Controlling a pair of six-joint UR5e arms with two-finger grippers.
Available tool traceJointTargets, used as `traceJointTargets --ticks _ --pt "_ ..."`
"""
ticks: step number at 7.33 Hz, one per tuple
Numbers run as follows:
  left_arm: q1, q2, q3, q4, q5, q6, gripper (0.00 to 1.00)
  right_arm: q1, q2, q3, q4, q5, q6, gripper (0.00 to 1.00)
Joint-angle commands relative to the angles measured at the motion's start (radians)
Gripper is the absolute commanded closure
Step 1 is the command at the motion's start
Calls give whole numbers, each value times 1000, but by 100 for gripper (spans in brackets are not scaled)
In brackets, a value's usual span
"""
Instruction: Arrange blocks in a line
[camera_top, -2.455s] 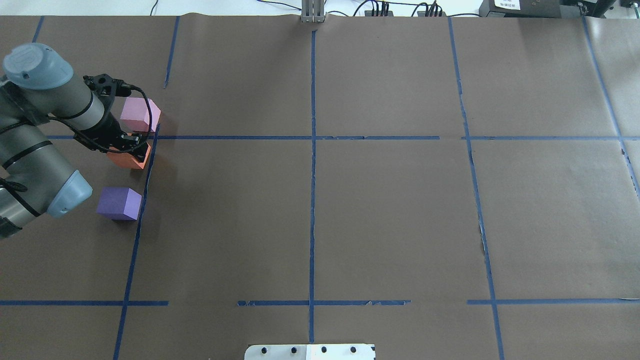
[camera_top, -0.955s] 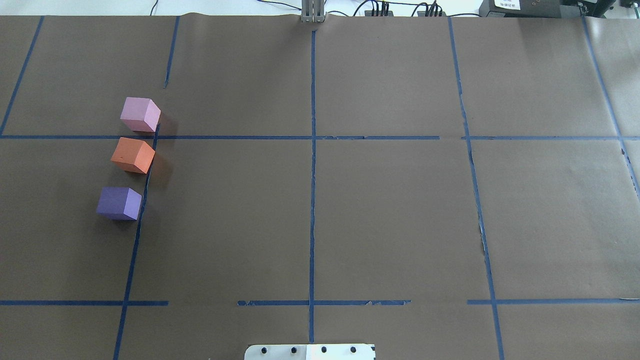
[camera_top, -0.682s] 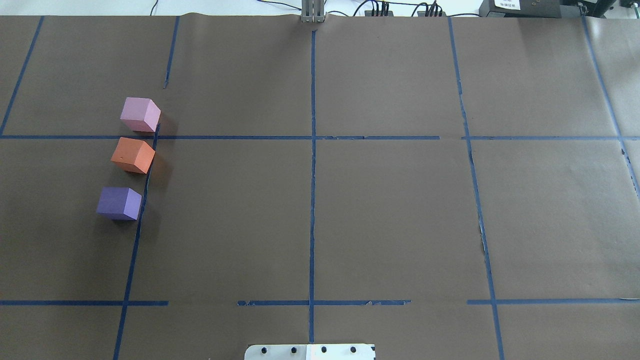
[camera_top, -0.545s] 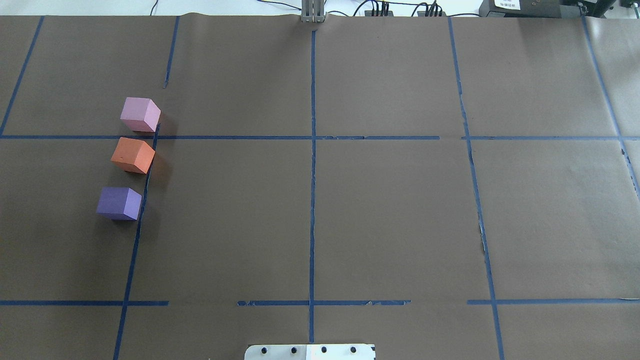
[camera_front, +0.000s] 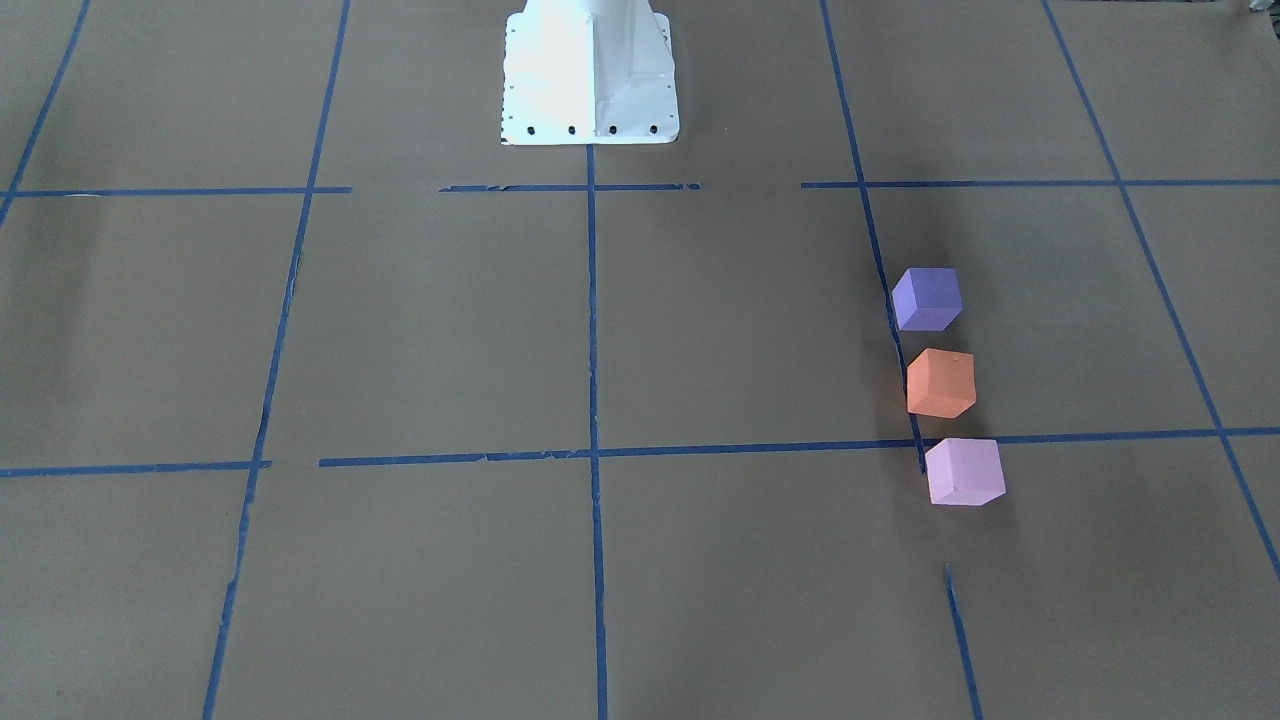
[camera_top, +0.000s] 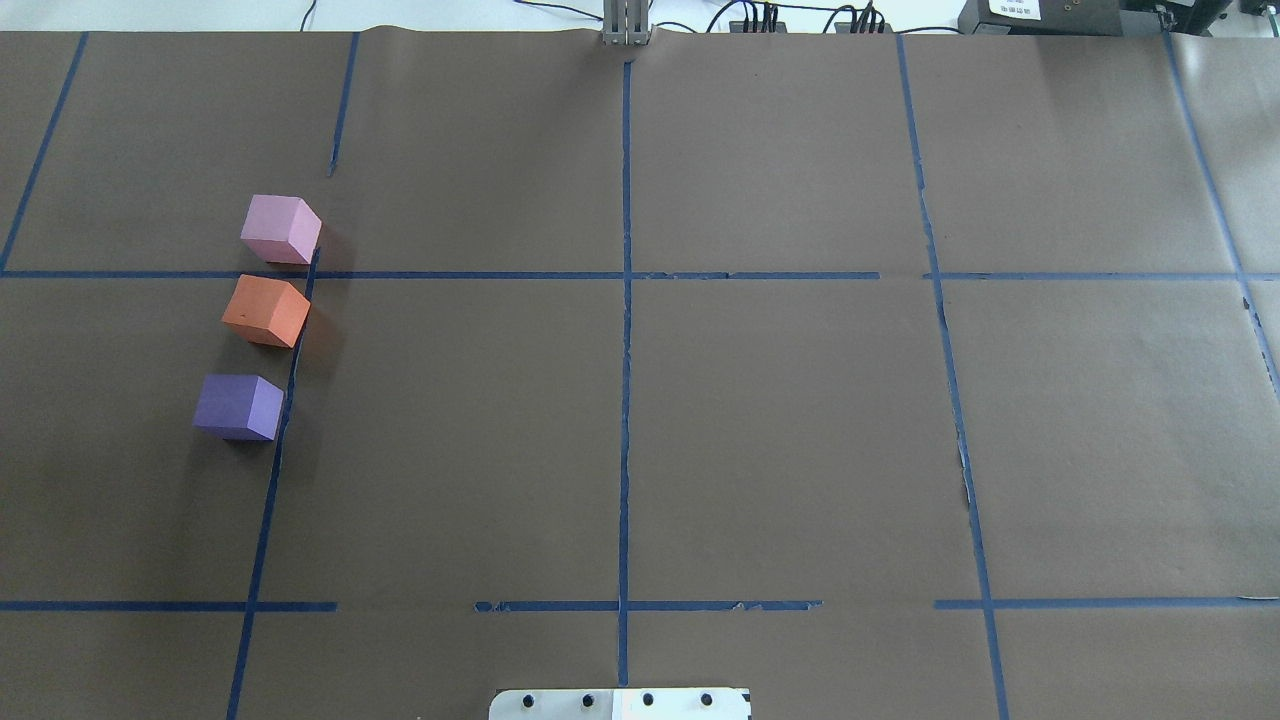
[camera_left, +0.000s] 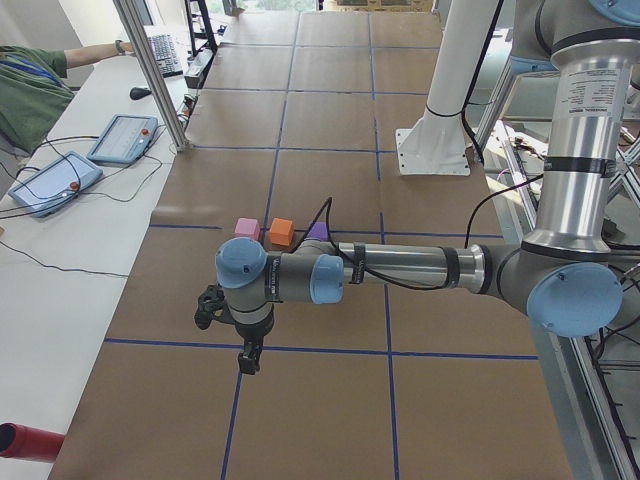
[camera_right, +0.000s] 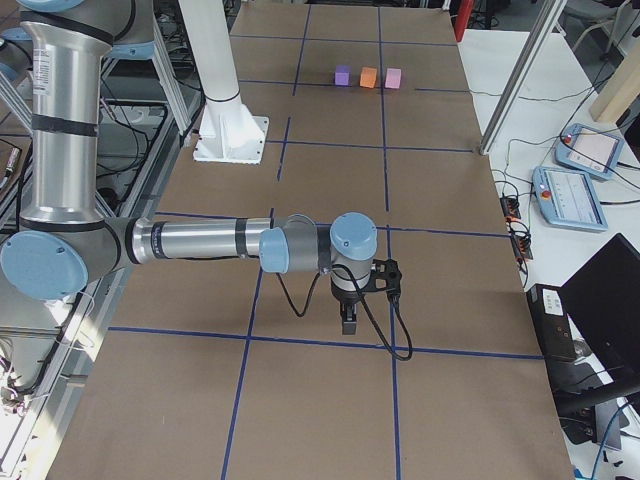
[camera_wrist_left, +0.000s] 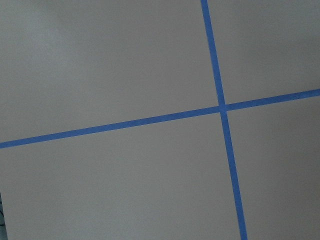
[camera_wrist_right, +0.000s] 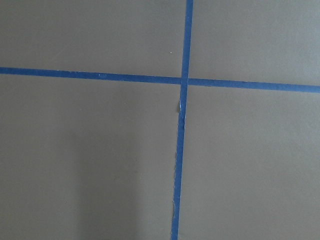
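Observation:
Three blocks stand in a line along a blue tape line on the table's left side: the pale pink block (camera_top: 281, 229) farthest, the orange block (camera_top: 266, 311) in the middle, the dark purple block (camera_top: 239, 407) nearest. They stand apart, with small gaps, and also show in the front view: purple (camera_front: 927, 299), orange (camera_front: 940, 383), pink (camera_front: 964, 471). My left gripper (camera_left: 247, 360) hangs over bare paper, away from the blocks. My right gripper (camera_right: 348, 322) hangs at the table's far right end. Both show only in the side views, so I cannot tell whether they are open or shut.
Brown paper with a blue tape grid (camera_top: 624, 400) covers the table. The white robot base plate (camera_top: 620, 703) sits at the near middle edge. Control tablets (camera_left: 120, 138) and a person's arm are on the white side table beyond the far edge.
2.5 s ago my left gripper was down at the orange block. It has left the overhead view, and the orange block stays between the other two. Nothing has moved in the last second.

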Motion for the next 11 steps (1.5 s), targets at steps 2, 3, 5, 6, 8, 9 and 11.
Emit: traceJointTargets --ticks 2,3,5,6,8,9,11 --pt "7 -9 -2 -19 -43 -21 0 0 0 0 0 0 0 0" --pt "7 -6 -2 -30 -43 -18 0 0 0 2 0 0 0 0" --pt "7 -5 -5 -29 -49 -20 0 0 0 0 0 0 0 0" --pt "7 -5 -3 -29 -48 -21 0 0 0 0 0 0 0 0" --pt "7 -5 -2 -29 -51 -17 0 0 0 0 0 0 0 0" --pt "6 -3 -2 -29 -53 -15 0 0 0 0 0 0 0 0" --pt "6 -3 -8 -29 -53 -15 0 0 0 0 0 0 0 0"
